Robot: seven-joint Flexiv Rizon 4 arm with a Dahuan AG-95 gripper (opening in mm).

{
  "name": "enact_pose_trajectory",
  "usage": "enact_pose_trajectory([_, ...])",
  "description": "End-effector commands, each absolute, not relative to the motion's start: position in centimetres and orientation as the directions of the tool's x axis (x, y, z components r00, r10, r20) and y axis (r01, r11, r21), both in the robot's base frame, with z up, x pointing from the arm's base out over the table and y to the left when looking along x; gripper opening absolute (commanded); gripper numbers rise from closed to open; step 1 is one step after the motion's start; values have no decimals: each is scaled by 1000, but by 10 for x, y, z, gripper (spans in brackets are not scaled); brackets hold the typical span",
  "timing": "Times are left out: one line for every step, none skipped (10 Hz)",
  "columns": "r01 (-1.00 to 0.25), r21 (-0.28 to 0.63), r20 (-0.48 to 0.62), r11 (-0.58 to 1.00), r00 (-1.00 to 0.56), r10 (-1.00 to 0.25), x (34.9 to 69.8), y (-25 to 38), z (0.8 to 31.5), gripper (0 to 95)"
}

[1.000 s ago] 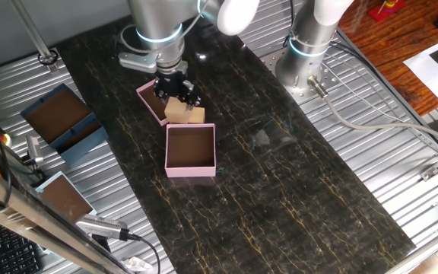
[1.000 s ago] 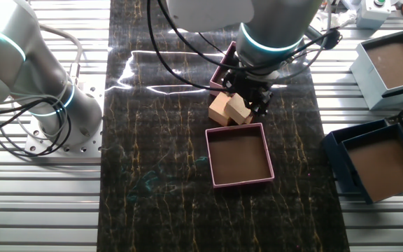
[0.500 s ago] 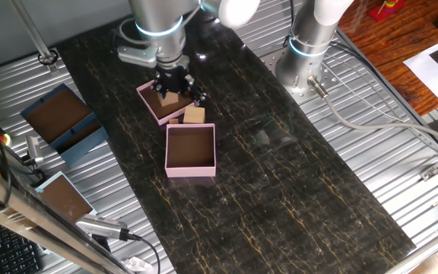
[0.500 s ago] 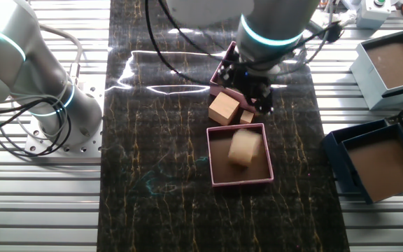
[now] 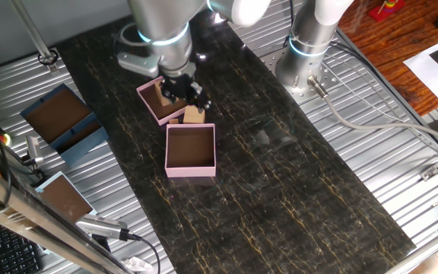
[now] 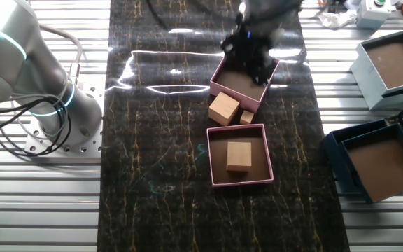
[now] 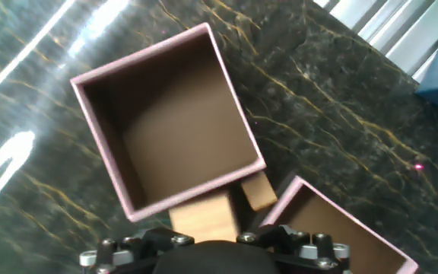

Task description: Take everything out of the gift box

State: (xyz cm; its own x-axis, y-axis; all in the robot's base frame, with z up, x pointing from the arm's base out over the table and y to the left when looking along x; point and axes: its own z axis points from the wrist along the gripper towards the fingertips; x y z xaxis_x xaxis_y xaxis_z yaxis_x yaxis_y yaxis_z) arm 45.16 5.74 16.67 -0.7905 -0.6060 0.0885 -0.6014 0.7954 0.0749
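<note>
The pale-pink gift box (image 6: 238, 92) stands on the dark table, and the hand view shows its brown inside (image 7: 169, 125) empty. My gripper (image 6: 250, 59) hovers over the box's far side, open and holding nothing; it also shows in both fixed views (image 5: 182, 93). A tan wooden block (image 6: 224, 108) and a smaller tan piece (image 6: 247, 117) lie on the table between the gift box and the shallower pink tray (image 6: 219, 183). Another tan block (image 6: 239, 155) lies inside that tray. In the hand view the block (image 7: 207, 217) and the small piece (image 7: 258, 192) show just below the box; my gripper's fingers show at the bottom.
Blue boxes with brown insides stand off the table's side (image 6: 390, 59) (image 6: 376, 161), also in both fixed views (image 5: 59, 118). A second arm's base (image 6: 47, 105) stands on the ribbed metal beside the table. The tray's corner (image 7: 303, 184) shows at the hand view's lower right.
The block I held beside the gift box has left my gripper and now lies in the pink tray. My gripper has moved back over the gift box's far side.
</note>
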Motion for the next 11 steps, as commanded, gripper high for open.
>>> enact_pose_trajectory([-486, 77, 134, 871, -860, -492, 442, 93, 162, 0])
enact_pose_trajectory([-473, 76, 129, 878, -868, -479, 437, 104, 157, 0])
enact_pose_trajectory([-462, 75, 126, 884, -875, -468, 433, 114, 154, 0])
enact_pose_trajectory([-435, 73, 128, 898, -889, -441, 431, 127, 151, 0])
enact_pose_trajectory([-409, 71, 131, 910, -900, -415, 428, 137, 149, 0])
enact_pose_trajectory([-384, 67, 131, 921, -911, -390, 423, 148, 144, 0])
enact_pose_trajectory([-374, 63, 124, 925, -917, -379, 419, 154, 140, 0])
enact_pose_trajectory([-377, 60, 124, 924, -916, -381, 416, 157, 138, 0])
enact_pose_trajectory([-370, 59, 124, 927, -919, -375, 415, 157, 137, 0])
enact_pose_trajectory([-367, 60, 123, 928, -920, -372, 413, 157, 136, 0])
enact_pose_trajectory([-367, 60, 123, 928, -920, -371, 411, 156, 136, 0])
